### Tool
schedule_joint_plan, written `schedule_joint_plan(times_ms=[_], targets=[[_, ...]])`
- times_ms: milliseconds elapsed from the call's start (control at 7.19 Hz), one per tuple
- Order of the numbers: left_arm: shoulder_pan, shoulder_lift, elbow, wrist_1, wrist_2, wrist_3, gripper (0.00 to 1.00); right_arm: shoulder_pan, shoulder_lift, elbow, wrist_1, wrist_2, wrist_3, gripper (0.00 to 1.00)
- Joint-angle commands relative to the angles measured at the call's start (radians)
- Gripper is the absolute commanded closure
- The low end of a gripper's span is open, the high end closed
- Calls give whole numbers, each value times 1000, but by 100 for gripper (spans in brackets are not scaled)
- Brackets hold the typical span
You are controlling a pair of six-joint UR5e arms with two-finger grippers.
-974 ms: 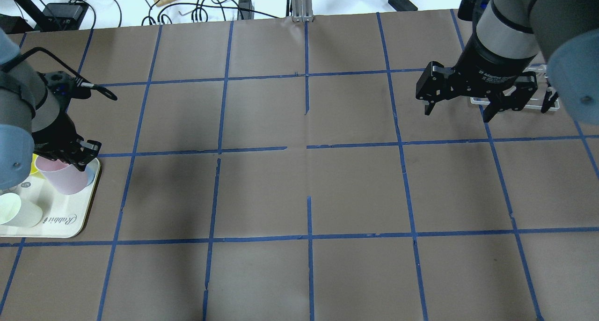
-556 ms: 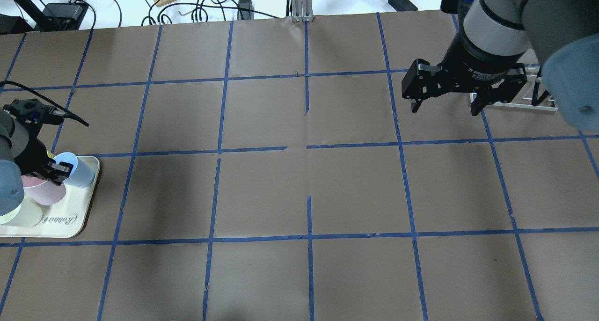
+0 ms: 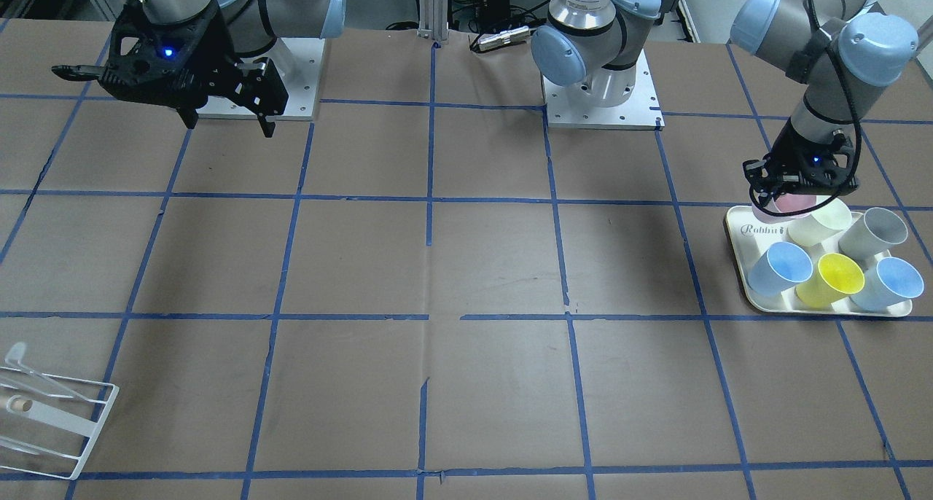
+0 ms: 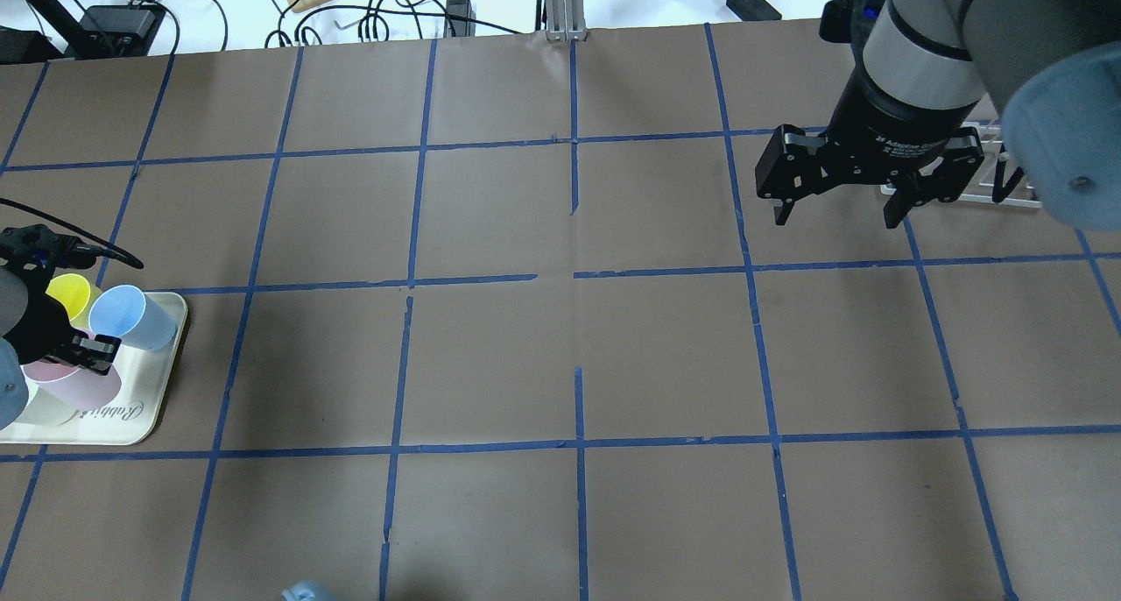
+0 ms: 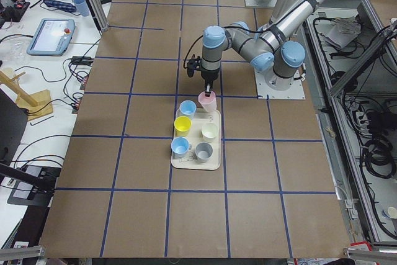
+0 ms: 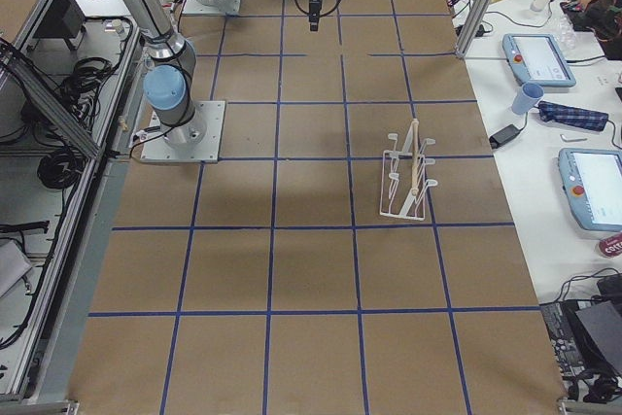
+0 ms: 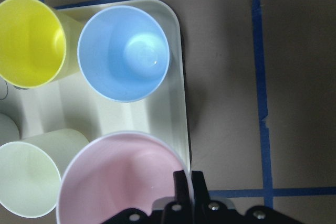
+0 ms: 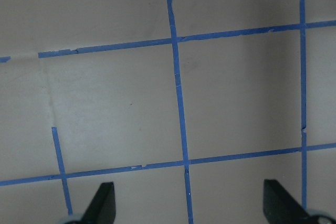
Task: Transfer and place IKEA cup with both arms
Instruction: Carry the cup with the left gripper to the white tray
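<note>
- The left hand (image 7: 190, 183) is narrowed onto the rim of the IKEA cup (image 7: 118, 182). One finger is inside the wall and one outside, and the wall is pinched between them.
- The pale pink cup stands mouth-up over the corner of the cream tray (image 3: 758, 305) that lies nearest the robot's base and the middle of the tabletop (image 4: 490, 356). Whether its base touches the tray cannot be told.
- Just beside the pink cup on the tray is a cream-white cup (image 3: 820, 227). Also on the tray are a grey cup (image 3: 875, 232), a yellow cup (image 3: 831, 278) and two light blue cups (image 3: 781, 267) (image 3: 891, 283).
- The right hand (image 4: 836, 220) hangs above the brown, blue-taped paper, well apart from the tray. Its fingers are spread wide and there is nothing between them.
- A white wire rack (image 6: 408, 180) stands on the tabletop at the right arm's end.
</note>
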Motion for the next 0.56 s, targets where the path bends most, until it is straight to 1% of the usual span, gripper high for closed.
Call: schedule_joint_plan(times_ms=[0,139,417], targets=[[7,-20,-33,71,-1,51,100,-4,-2,1,1,-1,-10,0],[26,-34,-31,73,-2,79,100,-8,0,1,1,-3,-17,0],[37,-74,-33,127,-4,79,100,-30,0,1,11,7,-45,0]])
